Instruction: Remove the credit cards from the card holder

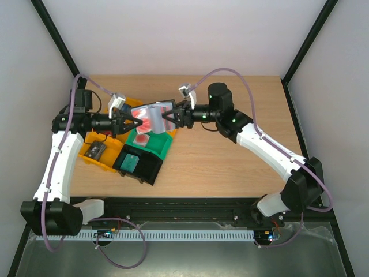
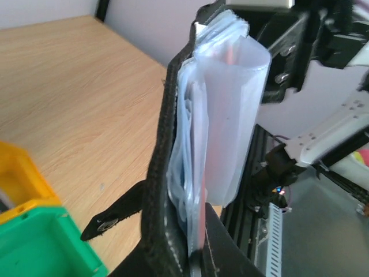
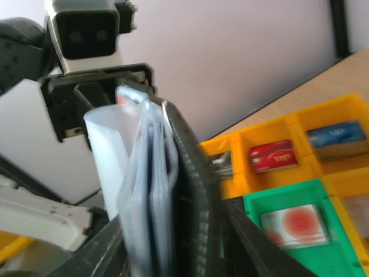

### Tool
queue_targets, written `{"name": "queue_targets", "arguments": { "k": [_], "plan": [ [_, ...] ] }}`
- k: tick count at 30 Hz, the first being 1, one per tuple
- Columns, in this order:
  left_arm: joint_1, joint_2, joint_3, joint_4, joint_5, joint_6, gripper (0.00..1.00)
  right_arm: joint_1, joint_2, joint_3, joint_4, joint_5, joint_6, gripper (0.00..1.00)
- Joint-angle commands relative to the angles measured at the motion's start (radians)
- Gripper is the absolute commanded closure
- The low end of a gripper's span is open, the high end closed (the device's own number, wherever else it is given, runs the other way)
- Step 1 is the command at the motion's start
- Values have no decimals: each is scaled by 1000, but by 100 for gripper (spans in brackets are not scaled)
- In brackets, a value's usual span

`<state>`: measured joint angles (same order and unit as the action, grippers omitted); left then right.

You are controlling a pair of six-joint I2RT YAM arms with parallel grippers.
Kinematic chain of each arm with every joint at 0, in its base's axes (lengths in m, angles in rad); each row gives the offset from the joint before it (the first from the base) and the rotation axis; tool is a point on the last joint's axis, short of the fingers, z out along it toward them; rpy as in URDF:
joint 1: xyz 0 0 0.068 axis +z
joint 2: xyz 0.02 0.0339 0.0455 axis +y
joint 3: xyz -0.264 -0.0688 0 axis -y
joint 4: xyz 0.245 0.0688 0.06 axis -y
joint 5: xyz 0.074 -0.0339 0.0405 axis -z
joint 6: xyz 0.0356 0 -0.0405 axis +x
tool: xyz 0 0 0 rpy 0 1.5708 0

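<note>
Soft, even, bright light falls from above, so in the top view the arms [image 1: 265, 144] cast only faint, diffuse shadows on the sharply focused table [image 1: 230, 156]. Both wrist views are softer. The near card holder [image 2: 219, 133] is blurred, its clear pockets glow pale with light passing through, and the far bins [image 3: 239, 147] sit hazy and out of focus.

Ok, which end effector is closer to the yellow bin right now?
Left. The left end effector is over the yellow bin's far end, shut on the holder; the right end effector is off to the right, over the bare table, at the holder's other edge.
</note>
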<state>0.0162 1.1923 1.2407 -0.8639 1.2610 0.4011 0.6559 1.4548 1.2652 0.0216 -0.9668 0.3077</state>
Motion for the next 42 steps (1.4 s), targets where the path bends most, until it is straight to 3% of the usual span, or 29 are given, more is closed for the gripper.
{"name": "queue_targets", "arguments": {
  "k": [1,2,5,7,8,11,14,17,20,22,26,31,35,42],
  "plan": [
    [3,-15,7,101,-268,-172,98,-54,-46,7,6,194,39,54],
    [-4,-10,8,132,-370,-221,98,-60,-58,1,-4,265,44,49],
    [-63,16,34,182,-886,-258,98,-61,-60,45,-100,426,4,47],
    [-85,31,55,191,-1057,-257,98,-50,-41,101,-170,459,-20,49],
    [-85,31,63,192,-1075,-257,98,-33,-34,112,-193,465,-37,51],
    [-85,33,69,185,-970,-260,98,80,-11,123,-186,420,-122,56],
    [-85,52,74,168,-835,-260,98,122,32,158,-143,186,-133,55],
    [-76,52,85,149,-708,-253,98,123,37,114,76,77,-15,49],
    [-67,69,105,135,-588,-259,98,123,96,71,414,-39,260,50],
    [-64,67,121,128,-563,-258,98,123,161,118,479,-78,390,57],
    [-34,50,118,127,-467,-258,98,128,201,96,563,41,490,62],
    [10,33,106,126,-382,-262,98,127,219,86,482,158,457,72],
    [42,5,104,100,-263,-228,98,128,222,137,243,229,295,78],
    [48,6,116,1,-113,-100,98,122,174,167,0,192,49,85]
  ]
}}
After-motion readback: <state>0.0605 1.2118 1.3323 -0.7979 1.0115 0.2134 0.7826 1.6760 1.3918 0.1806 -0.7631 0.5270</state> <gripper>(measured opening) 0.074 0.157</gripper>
